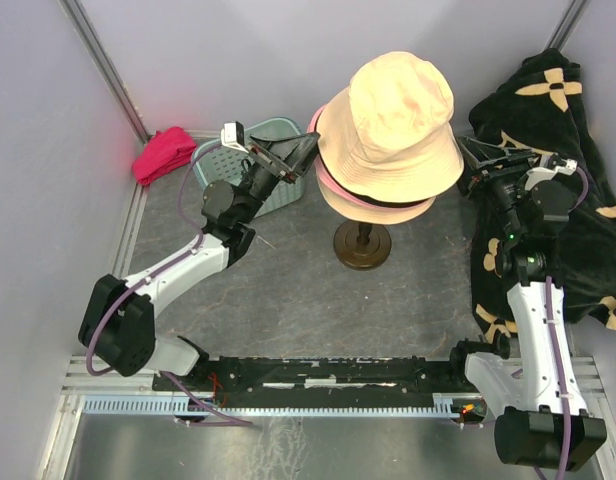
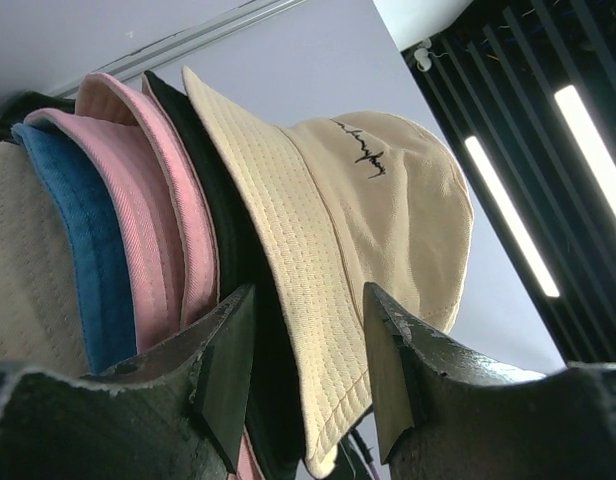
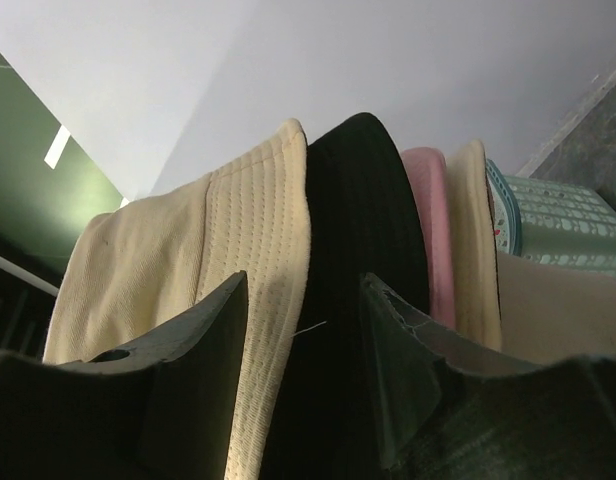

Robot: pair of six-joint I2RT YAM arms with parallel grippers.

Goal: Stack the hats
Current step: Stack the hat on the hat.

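Top cream hat [image 1: 393, 115]: opposite brim edges lie between parted, unclamped jaws of left gripper [image 1: 308, 152] and right gripper [image 1: 468, 160], equally near

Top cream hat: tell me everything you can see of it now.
The top cream hat is a soft bucket hat of pale fabric, with rows of stitching round its brim and a black embroidered squiggle on the crown. It sits crown up, topmost on the stand, over the black hat. Its brim edge lies between the open left fingers and right fingers; contact is unclear.
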